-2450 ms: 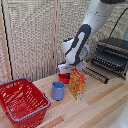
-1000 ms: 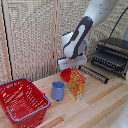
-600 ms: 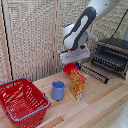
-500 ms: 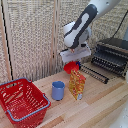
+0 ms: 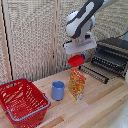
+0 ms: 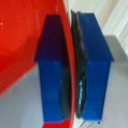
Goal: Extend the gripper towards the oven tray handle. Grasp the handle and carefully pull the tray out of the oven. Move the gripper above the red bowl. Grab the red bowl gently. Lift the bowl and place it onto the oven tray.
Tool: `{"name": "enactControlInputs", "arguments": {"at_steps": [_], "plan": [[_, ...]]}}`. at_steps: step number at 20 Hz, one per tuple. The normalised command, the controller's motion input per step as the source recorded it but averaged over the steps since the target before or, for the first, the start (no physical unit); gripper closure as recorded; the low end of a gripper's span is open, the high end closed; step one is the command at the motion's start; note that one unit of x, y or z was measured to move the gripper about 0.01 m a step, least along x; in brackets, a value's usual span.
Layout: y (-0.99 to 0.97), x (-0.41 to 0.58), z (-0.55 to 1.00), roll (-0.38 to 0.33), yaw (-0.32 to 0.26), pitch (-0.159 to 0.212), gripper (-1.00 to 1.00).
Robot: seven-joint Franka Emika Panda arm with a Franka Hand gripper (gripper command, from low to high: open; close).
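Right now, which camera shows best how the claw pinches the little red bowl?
The wrist view: the two dark blue fingertips press on the small shiny red bowl's thin rim. The exterior view shows only the whole bowl hanging under the gripper, above the table.

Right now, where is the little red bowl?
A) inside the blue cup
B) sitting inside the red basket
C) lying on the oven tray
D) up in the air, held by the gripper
D: the red bowl hangs above the table under the gripper, and the wrist view shows the blue fingers pinching its red rim.
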Motion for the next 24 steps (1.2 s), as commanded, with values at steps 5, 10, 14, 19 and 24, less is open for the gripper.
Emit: {"name": "enactControlInputs", "arguments": {"at_steps": [5,10,14,19,24], "plan": [[-0.39,0.133,0.5,0.0,-0.271,0.038,1.0],[-0.36,0.138,0.38,0.0,-0.287,0.003,1.0],[-0.45,0.197,0.26,0.0,-0.253,-0.002,1.0],[-0.55,0.225,0.16,0.0,-0.217,-0.035,1.0],[-0.6,0.209,0.14,0.0,-0.201,-0.042,1.0]]}}
